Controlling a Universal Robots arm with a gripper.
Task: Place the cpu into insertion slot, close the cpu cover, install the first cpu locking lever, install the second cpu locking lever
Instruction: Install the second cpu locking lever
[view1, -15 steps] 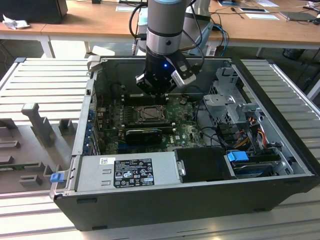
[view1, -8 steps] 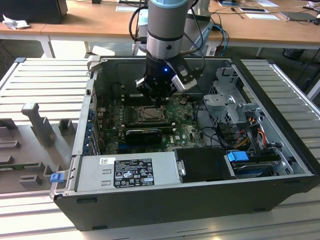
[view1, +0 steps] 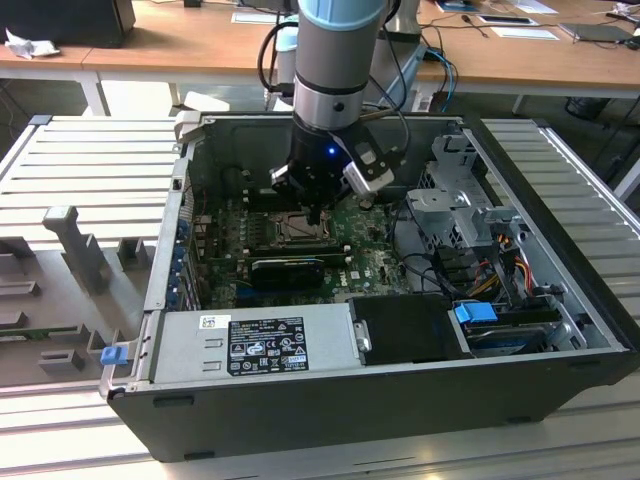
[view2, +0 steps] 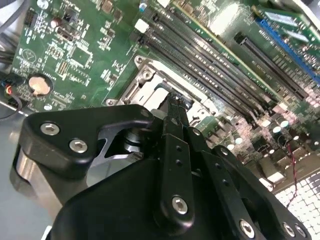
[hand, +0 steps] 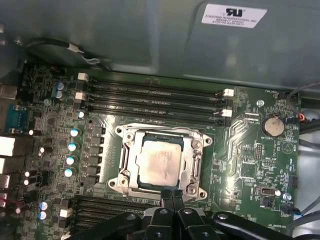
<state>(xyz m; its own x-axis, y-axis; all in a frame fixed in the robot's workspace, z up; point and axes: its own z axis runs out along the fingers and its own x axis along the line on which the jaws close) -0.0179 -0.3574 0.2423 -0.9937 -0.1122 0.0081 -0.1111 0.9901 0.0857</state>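
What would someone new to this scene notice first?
Probably the open computer case on the slatted bench, with the arm reaching down into it. The end effector sits at the edge of the insertion slot on the green motherboard. In the first wrist view, the silvery cpu already lies in the socket, framed by the cpu cover.
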